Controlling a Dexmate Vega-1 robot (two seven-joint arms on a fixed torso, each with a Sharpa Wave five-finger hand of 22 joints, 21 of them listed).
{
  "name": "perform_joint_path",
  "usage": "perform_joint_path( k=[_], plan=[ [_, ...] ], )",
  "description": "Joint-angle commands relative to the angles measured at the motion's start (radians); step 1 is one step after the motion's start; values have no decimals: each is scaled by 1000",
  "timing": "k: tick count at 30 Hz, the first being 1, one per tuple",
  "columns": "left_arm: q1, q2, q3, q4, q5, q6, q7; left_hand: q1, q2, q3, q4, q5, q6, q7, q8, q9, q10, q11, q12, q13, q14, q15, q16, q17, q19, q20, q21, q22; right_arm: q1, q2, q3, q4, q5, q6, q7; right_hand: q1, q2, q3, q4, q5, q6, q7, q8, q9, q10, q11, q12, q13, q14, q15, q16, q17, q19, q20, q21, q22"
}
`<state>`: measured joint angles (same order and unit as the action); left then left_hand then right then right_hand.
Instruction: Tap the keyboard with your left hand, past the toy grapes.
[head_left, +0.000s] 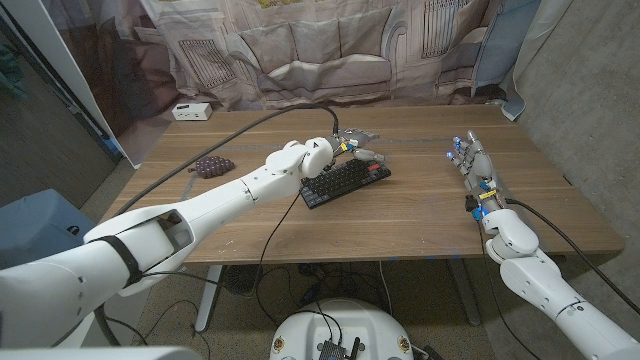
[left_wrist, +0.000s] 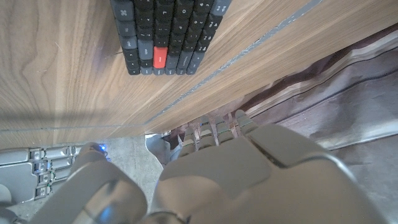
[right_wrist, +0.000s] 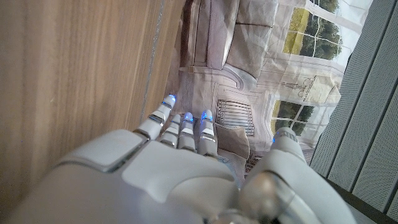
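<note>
The left hand (head_left: 352, 148) is hovering over the keyboard's (head_left: 340, 183) far end, fingers spread, not touching it; the keyboard is lying mid-table, the grapes (head_left: 212, 165) sitting at its 9 o'clock, well apart; the right hand (head_left: 472, 165) is resting at 3 o'clock, fingers apart, holding nothing

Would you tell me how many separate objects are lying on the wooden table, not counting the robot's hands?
3: the keyboard mid-table under the left hand, the toy grapes on the left side, and a white box at the far left corner. Nothing else is apparent.
</note>
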<state>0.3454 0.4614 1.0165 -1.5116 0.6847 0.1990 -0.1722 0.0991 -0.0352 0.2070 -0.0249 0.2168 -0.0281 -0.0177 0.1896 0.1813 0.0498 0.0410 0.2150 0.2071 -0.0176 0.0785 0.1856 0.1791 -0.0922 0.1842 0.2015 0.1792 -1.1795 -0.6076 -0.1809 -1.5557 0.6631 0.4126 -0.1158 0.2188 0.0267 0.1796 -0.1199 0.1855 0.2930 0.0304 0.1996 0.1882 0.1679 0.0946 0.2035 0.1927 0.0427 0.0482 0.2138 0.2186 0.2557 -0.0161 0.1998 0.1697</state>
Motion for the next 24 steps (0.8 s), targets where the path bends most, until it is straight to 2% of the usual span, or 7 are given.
perform_joint_path(
  k=[1, 11, 24],
  plan=[
    [60, 45, -67, -72, -48, 17, 36, 1, 6, -5, 0, -1, 15, -2, 7, 2, 5, 4, 9, 4, 5, 4, 9, 5, 8, 1, 6, 4, 8, -4, -3, -1, -3, 0, 10, 2, 10, -5, 2, 3, 6, 1, -1, 5, 6, 4, 0, 4, 4, 4, -2, -1, 7, 1, -2, 3],
    [119, 88, -130, -138, -96, 43, 67, 3, 8, -6, -2, -2, 65, 6, 23, 2, 17, 2, 15, 4, 22, 1, 13, 4, 15, 2, 6, 4, 17, -2, -9, 5, -2, -1, 18, 3, 11, -5, 1, 3, 5, 1, -1, 5, 7, 3, 0, 3, 5, 5, -2, -1, 9, 0, -1, 3],
    [166, 122, -199, -170, -208, 29, 85, 4, 11, -10, -5, -4, 132, 23, 37, 1, 51, 8, 28, 4, 51, 0, 19, 4, 20, 7, 5, 4, 28, -1, -18, 20, -5, 8, 34, 3, 11, -6, 0, 3, 4, 2, -2, 5, 10, 1, 1, 3, 11, -1, 0, -2, 20, -2, 1, 3]
  ],
)
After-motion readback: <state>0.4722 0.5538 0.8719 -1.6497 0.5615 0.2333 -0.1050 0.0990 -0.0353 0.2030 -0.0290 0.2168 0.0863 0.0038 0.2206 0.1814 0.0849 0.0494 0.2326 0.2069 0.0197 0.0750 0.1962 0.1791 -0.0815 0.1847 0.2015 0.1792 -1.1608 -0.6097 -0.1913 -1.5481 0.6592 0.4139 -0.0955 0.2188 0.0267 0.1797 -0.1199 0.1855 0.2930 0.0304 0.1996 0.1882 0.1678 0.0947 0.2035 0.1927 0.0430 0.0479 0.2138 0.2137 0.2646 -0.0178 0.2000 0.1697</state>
